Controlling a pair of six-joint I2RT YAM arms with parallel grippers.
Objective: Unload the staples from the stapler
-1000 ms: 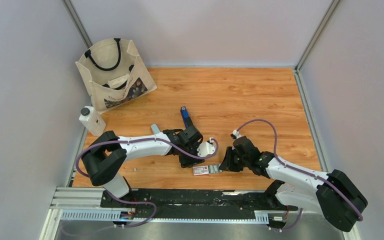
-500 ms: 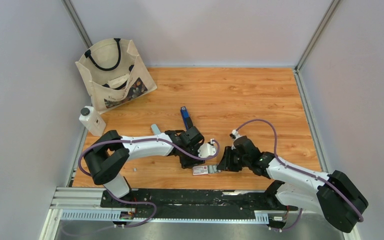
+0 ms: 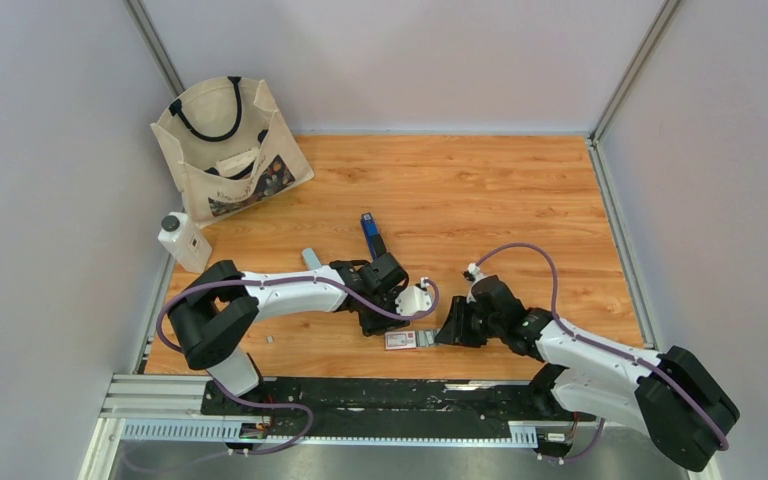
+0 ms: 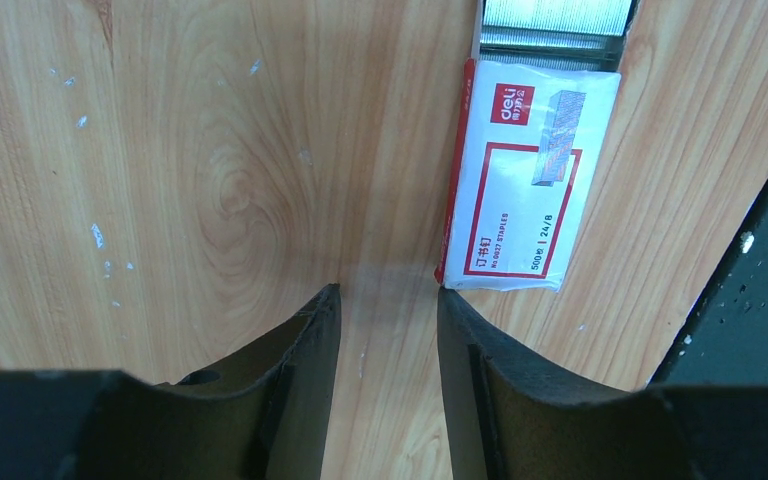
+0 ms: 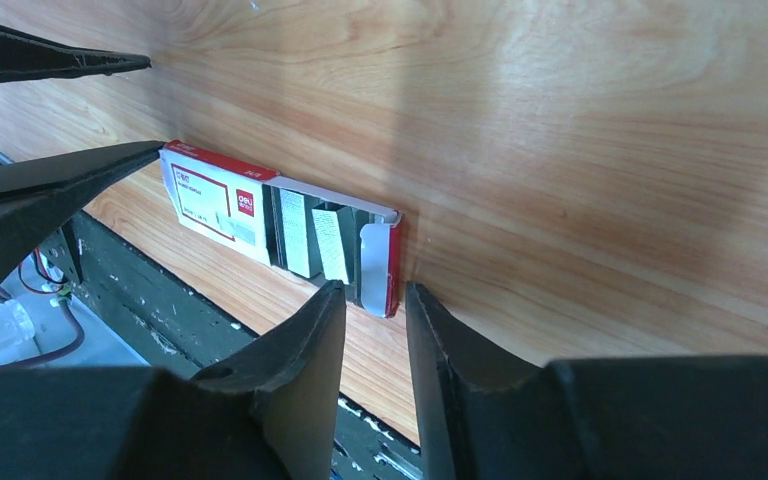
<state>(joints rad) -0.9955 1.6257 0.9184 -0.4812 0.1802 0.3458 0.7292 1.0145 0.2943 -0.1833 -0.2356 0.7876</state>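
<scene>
The blue and black stapler (image 3: 370,233) lies on the wooden table, beyond my left gripper. A red-and-white staple box (image 3: 400,341) lies near the front edge, its tray pulled out to the right. Silvery staple strips (image 5: 305,232) lie in that tray and also show in the left wrist view (image 4: 550,14). My left gripper (image 3: 382,320) (image 4: 388,292) is open and empty over bare wood, just left of the box (image 4: 525,175). My right gripper (image 3: 447,333) (image 5: 375,287) is open by a narrow gap, its tips on either side of the tray's end (image 5: 378,262).
A canvas tote bag (image 3: 230,145) stands at the back left, with a white bottle (image 3: 182,240) in front of it. A small grey piece (image 3: 310,257) lies by the left forearm. The black rail (image 3: 360,395) runs along the table's front edge.
My right gripper has slid a little left and nearer, closing in on the box's pulled-out tray. The left gripper and the box have barely moved.
</scene>
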